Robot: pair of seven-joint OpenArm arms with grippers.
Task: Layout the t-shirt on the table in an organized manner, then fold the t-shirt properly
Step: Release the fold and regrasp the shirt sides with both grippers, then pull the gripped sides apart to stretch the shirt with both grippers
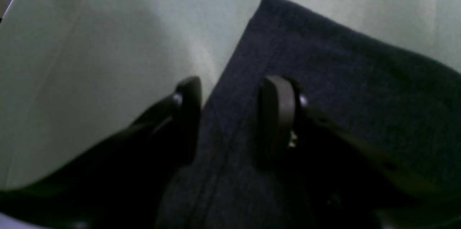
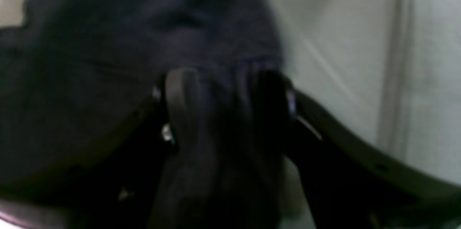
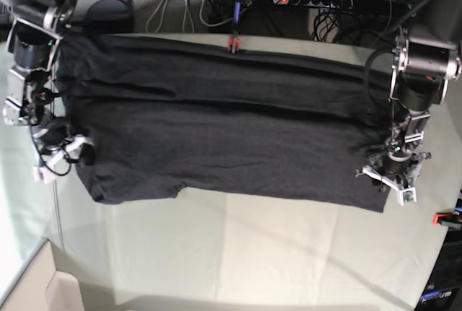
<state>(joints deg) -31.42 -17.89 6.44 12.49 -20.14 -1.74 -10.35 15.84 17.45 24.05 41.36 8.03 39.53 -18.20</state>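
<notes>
Black t-shirt [image 3: 216,130] is spread wide across the bench [image 3: 238,253], left hand [image 1: 230,113] part open over its hem edge and right hand [image 2: 225,103] part open around bunched cloth, so I'd grip and pull both ends evenly, keeping it taut.

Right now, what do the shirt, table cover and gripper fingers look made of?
The t-shirt: soft matte knit, likely cotton; a stitched hem line and limp folds show.
The table cover: pale grey-green woven cloth, matte, faintly creased.
The left gripper fingers: dark, smooth, slightly glossy, probably moulded plastic or rubber; too blurred to say which.
</notes>
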